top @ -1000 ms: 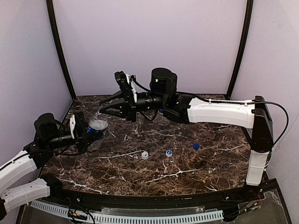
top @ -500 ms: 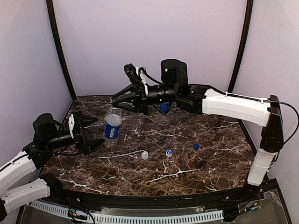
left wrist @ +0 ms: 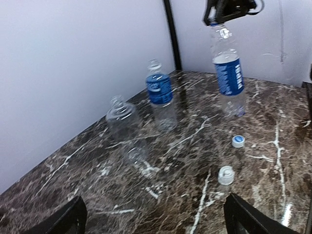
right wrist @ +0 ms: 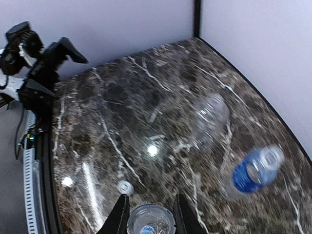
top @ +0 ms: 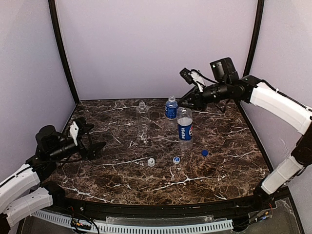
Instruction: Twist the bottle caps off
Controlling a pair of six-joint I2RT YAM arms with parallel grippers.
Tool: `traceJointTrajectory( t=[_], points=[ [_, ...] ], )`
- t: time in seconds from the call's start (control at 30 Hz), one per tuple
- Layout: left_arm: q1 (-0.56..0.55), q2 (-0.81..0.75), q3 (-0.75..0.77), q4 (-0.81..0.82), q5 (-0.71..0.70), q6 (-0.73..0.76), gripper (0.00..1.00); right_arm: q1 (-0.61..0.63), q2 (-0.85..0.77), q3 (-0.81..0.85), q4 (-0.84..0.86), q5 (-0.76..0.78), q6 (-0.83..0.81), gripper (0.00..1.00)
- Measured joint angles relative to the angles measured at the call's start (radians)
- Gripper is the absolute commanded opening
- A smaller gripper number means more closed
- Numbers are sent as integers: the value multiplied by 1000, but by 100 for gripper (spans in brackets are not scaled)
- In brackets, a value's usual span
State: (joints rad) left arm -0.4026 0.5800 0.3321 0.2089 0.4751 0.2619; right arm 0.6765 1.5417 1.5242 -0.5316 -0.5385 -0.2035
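Three bottle caps lie loose on the marble: a white cap [top: 151,162] [left wrist: 225,174] [right wrist: 125,186], a blue cap [top: 176,159] [left wrist: 238,141] and another blue cap [top: 204,152]. My right gripper [top: 183,106] [right wrist: 151,214] is shut on the open neck of the Pepsi bottle [top: 185,127] [left wrist: 228,73], which is upright with its base well above the table. The blue-label bottle [top: 170,108] [left wrist: 160,97] [right wrist: 253,173] and the unlabelled bottle [top: 142,117] [left wrist: 124,124] [right wrist: 209,119] stand uncapped behind. My left gripper [top: 92,141] [left wrist: 153,224] is open and empty, low at the left.
The marble table [top: 122,180] is walled at the back and both sides by lilac panels [top: 156,44], with black posts in the back corners. A cable rail [top: 146,226] runs along the near edge.
My left gripper opened and let go of the Pepsi bottle. The right arm carried the bottle by its neck from the left side to right of centre.
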Motion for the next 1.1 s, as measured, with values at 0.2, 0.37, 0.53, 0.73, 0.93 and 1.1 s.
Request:
traceJointTrajectory(
  t=[0.2, 0.37, 0.53, 0.73, 0.93, 1.1],
  points=[
    [111, -11, -100, 32, -242, -68, 99, -217, -142, -215, 78, 218, 86, 0],
    [178, -24, -135, 36, -341, -86, 99, -287, -101, -258, 290, 378, 148, 0],
    [198, -25, -135, 51, -363, -90, 99, -311, 14, -263, 472, 466, 171, 0],
    [198, -24, -137, 56, -361, -90, 99, -312, 91, -276, 543, 495, 187, 0],
    [198, -23, -139, 61, -360, -90, 99, -312, 92, -319, 626, 506, 191, 0],
    [198, -21, -142, 64, -359, -90, 99, -312, 92, -321, 633, 514, 195, 38]
  ],
)
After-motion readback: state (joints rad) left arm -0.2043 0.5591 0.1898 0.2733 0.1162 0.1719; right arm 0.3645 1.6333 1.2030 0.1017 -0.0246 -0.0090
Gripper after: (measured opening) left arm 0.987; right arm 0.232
